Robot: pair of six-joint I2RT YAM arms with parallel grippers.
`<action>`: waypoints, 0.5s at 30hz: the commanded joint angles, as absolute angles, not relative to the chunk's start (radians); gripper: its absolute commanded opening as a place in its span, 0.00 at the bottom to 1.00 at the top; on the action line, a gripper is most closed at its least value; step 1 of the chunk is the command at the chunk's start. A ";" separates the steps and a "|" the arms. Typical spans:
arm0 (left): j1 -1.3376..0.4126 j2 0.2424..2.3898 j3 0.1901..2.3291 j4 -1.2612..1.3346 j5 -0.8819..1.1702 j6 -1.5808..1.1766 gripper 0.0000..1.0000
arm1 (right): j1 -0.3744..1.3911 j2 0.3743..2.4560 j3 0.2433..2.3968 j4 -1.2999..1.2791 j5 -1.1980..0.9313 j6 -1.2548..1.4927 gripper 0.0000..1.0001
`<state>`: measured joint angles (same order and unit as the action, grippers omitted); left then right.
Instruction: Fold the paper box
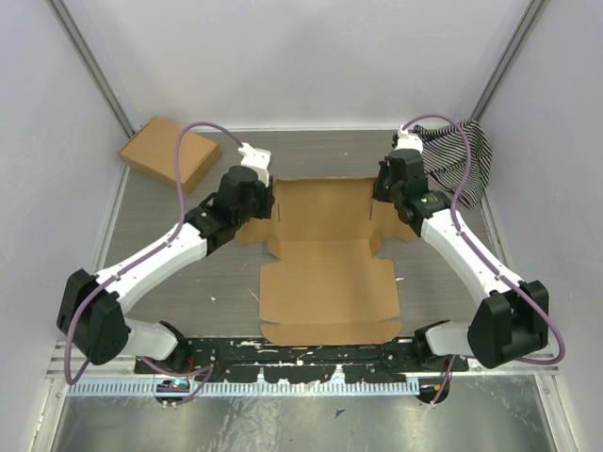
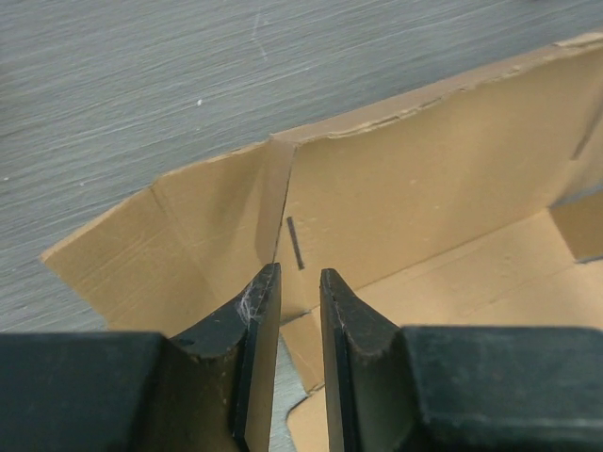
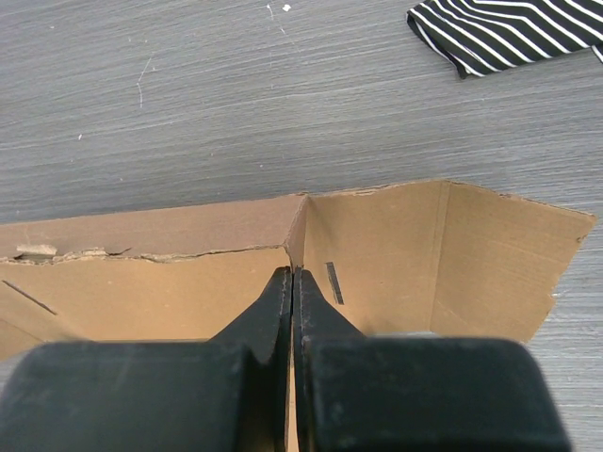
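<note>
The box (image 1: 328, 287) lies mid-table between my arms, its far wall standing up. My left gripper (image 2: 300, 275) is at that wall's left corner fold, with only a narrow slit between the jaws. The fold is right at the tips, but I cannot tell if they touch it. My right gripper (image 3: 292, 275) is at the right corner, pressed together on a thin sliver of card.

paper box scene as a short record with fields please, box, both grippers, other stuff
paper box: mostly flat, far wall and corner flaps partly raised
left gripper: narrowly open at the far left corner
right gripper: fingers shut at the far right corner
other items: closed cardboard box far left, striped cloth far right
</note>
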<state>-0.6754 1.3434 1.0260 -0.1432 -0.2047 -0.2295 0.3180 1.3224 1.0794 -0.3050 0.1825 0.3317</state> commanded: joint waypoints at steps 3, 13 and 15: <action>-0.679 1.391 1.127 -0.218 -0.330 -0.205 0.33 | 0.326 1.247 1.069 -0.273 0.184 0.336 0.01; -0.679 1.429 1.194 -0.218 -0.286 -0.201 0.43 | 0.326 1.229 1.052 -0.283 0.172 0.331 0.02; -0.680 1.430 1.215 -0.241 -0.275 -0.202 0.43 | 0.326 1.227 1.056 -0.289 0.172 0.330 0.02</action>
